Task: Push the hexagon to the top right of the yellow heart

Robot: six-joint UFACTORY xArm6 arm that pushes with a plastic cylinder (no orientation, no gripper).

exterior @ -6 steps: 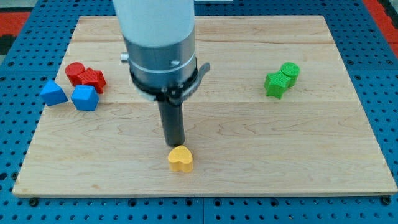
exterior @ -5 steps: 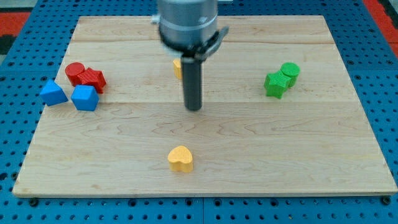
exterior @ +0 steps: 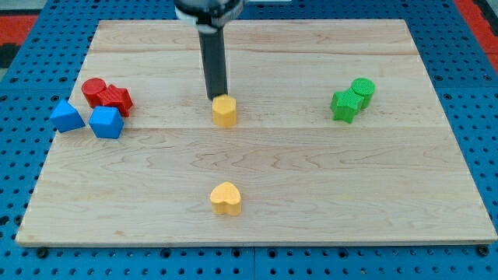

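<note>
A yellow hexagon [exterior: 225, 110] stands near the middle of the wooden board [exterior: 311, 179], a little above centre. A yellow heart [exterior: 226, 199] lies straight below it, near the board's bottom edge. My tip [exterior: 217, 97] is at the hexagon's upper left edge, touching or almost touching it. The rod rises straight up from there to the view's top.
A red cylinder [exterior: 93, 89] and a red block [exterior: 116, 98] sit at the board's left. A blue triangle [exterior: 67, 116] and a blue block [exterior: 106, 122] lie just below them. A green cylinder [exterior: 362, 89] and a green block [exterior: 343, 106] sit at the right.
The arm has moved from just above the heart up the board and now stands behind the hexagon. The hexagon, hidden or half hidden before, is now lower and in full view.
</note>
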